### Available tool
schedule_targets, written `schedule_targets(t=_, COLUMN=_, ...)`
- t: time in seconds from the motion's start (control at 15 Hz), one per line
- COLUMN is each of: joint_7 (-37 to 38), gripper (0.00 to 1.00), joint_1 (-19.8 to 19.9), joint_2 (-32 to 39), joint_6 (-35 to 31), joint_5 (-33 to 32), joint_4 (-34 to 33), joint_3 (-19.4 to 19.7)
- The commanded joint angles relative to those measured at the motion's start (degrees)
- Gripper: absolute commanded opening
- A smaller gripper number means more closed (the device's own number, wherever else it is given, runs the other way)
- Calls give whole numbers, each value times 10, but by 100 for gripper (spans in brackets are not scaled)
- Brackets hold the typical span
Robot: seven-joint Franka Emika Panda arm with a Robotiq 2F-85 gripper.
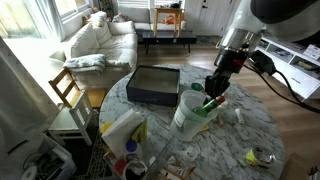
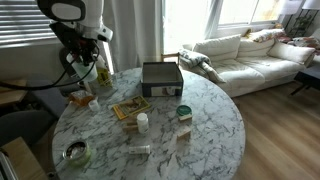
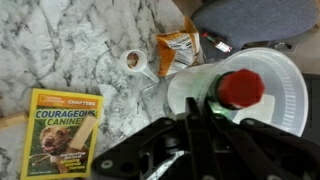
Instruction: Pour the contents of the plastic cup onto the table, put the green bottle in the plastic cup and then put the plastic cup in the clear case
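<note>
The green bottle with a red cap (image 3: 240,88) sits tilted inside the white plastic cup (image 3: 285,95), which fills the right of the wrist view. My gripper (image 3: 200,118) is shut on the rim of the cup. In an exterior view the gripper (image 1: 216,88) holds the cup by its rim with the bottle (image 1: 212,101) inside, tilted in the air above the marble table. The rectangular case (image 1: 155,85) with a dark outside lies just beyond the cup. It also shows in the other exterior view (image 2: 160,78), to the right of the gripper (image 2: 97,62).
On the round marble table (image 2: 205,130) lie a yellow book (image 3: 60,130), an orange snack packet (image 3: 180,50), a small white bottle (image 3: 135,62), a green-lidded jar (image 2: 184,112) and a glass dish (image 2: 75,152). A wooden chair (image 1: 68,95) and a sofa (image 1: 100,40) stand beyond the table.
</note>
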State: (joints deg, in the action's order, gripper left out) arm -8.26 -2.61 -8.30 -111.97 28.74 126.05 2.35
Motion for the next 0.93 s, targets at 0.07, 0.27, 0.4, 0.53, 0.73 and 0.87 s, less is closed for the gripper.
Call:
schedule_targets(t=0.07, joint_7=-6, gripper=1, joint_1=-8, joint_2=78, joint_6=19, joint_5=25, joint_4=-66, joint_3=-20)
schedule_targets(t=0.27, joint_7=4, gripper=1, joint_1=-9, joint_2=117, joint_6=16, joint_5=16, joint_4=-103, joint_3=-37)
schedule_targets(t=0.4, joint_7=12, gripper=1, joint_1=-9, joint_2=141, joint_6=7, joint_5=6, joint_4=-125, joint_3=-46)
schedule_targets(t=0.53, joint_7=23, gripper=1, joint_1=-11, joint_2=162, joint_6=5, joint_5=-6, joint_4=-143, joint_3=-54)
schedule_targets(t=0.73, joint_7=35, gripper=1, joint_1=-14, joint_2=188, joint_6=-13, joint_5=-30, joint_4=-152, joint_3=-62)
schedule_targets(t=0.87, joint_7=47, gripper=1, joint_1=-16, joint_2=204, joint_6=-32, joint_5=-43, joint_4=-155, joint_3=-65)
